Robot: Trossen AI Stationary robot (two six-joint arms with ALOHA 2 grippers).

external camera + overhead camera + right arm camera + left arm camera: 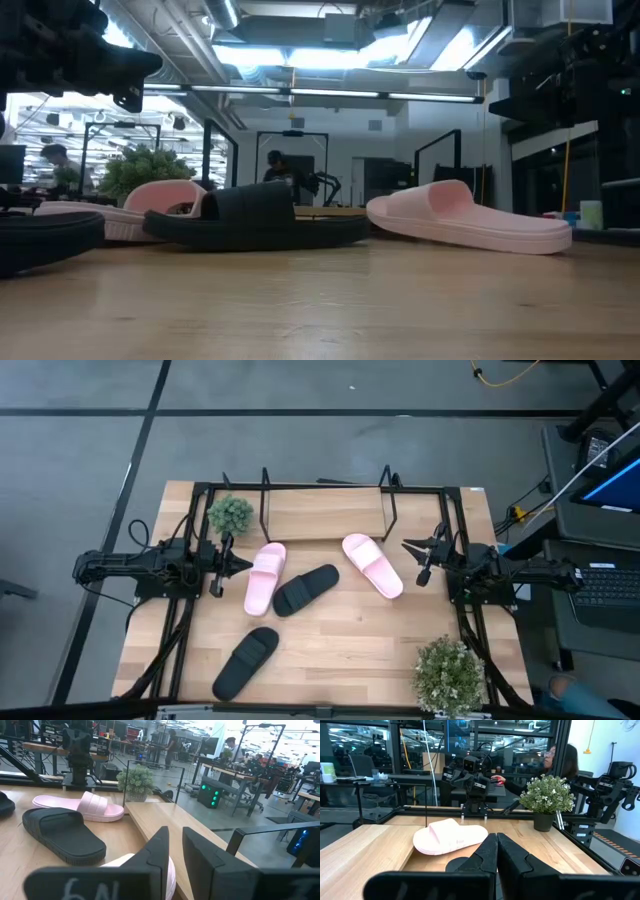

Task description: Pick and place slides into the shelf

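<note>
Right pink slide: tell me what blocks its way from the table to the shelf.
Nothing visible does. The right pink slide lies just in front of the shelf, bare wood between them; the right gripper hovers beside it.

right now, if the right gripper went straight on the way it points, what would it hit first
Most likely nothing close by, not even the pink slide lying just ahead of the right gripper; its edge shows right past the fingers in the right wrist view. The gripper sits well above it, so it would pass over.

Bench [380,650]: light wood.
Small plant [230,514]: far left corner (potted).
Large plant [449,675]: near right corner.
</note>
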